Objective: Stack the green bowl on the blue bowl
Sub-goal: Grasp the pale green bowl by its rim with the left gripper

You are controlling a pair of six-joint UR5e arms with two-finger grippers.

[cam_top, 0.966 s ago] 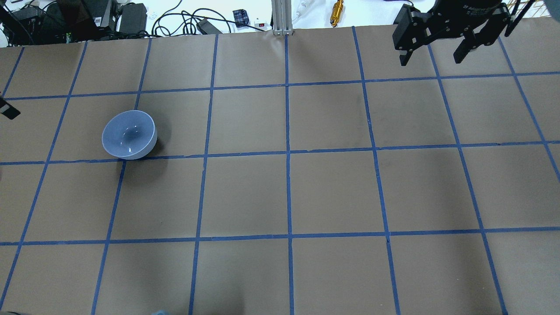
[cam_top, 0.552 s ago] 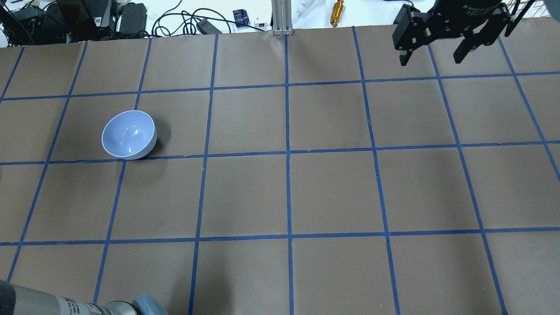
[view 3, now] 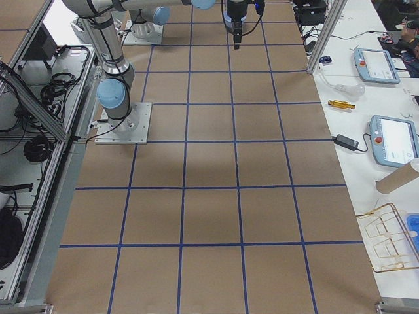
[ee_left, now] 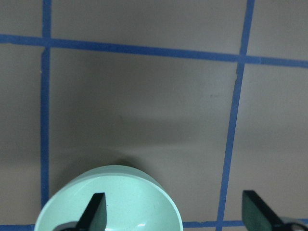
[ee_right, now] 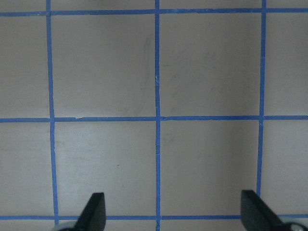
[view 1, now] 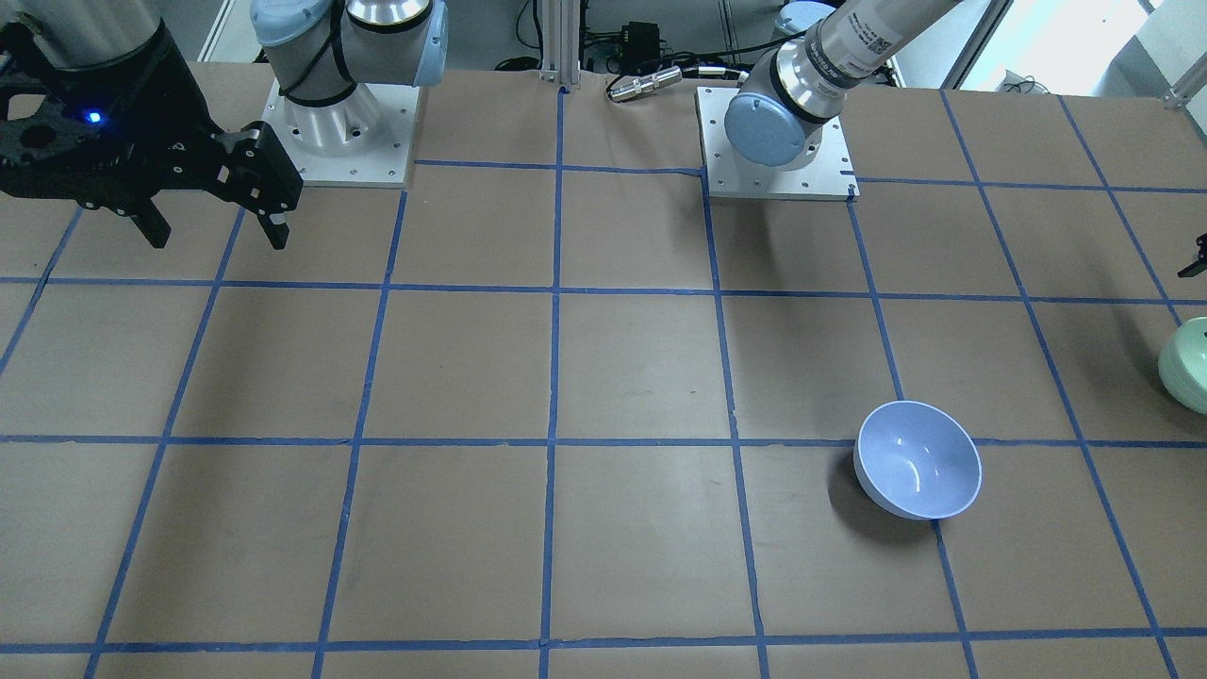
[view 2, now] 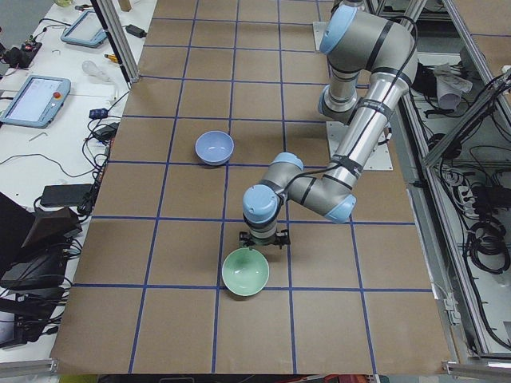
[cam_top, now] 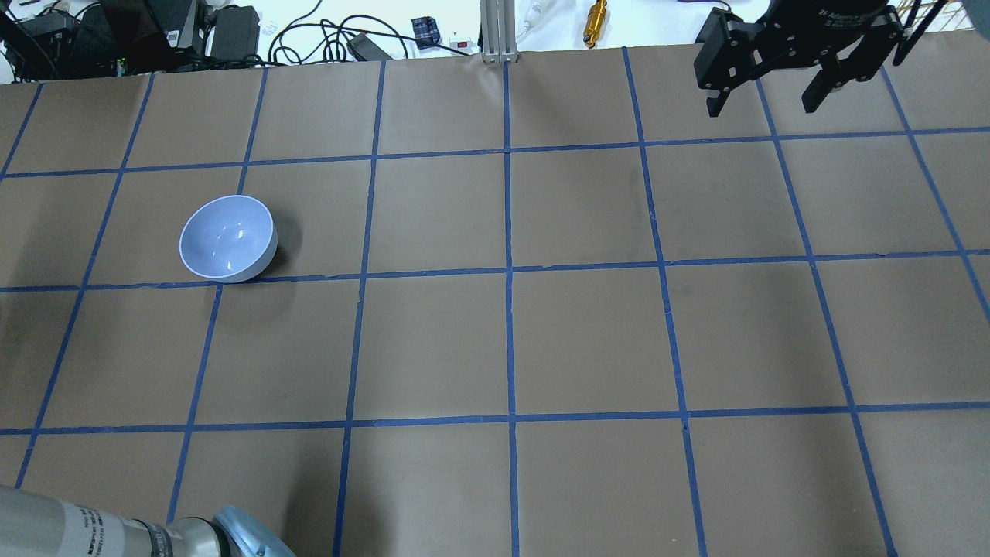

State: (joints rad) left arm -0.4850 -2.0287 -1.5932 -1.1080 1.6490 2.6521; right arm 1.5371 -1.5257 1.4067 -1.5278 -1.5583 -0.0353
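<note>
Green bowl (view 2: 245,272) sits lower centre in left-side view, on desk (cam_top: 588,340). Left pincer (ee_left: 173,195) released, one finger over bowl's inside, other well outside. Blue bowl (cam_top: 227,237) mid-left overhead, well apart from green. Right pincer (cam_top: 760,108) released, upper right.

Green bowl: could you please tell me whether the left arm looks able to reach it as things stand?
Probably yes. The left gripper hangs right over the green bowl with its fingers open, one over the bowl's inside and one outside its rim, and nothing lies between.
</note>
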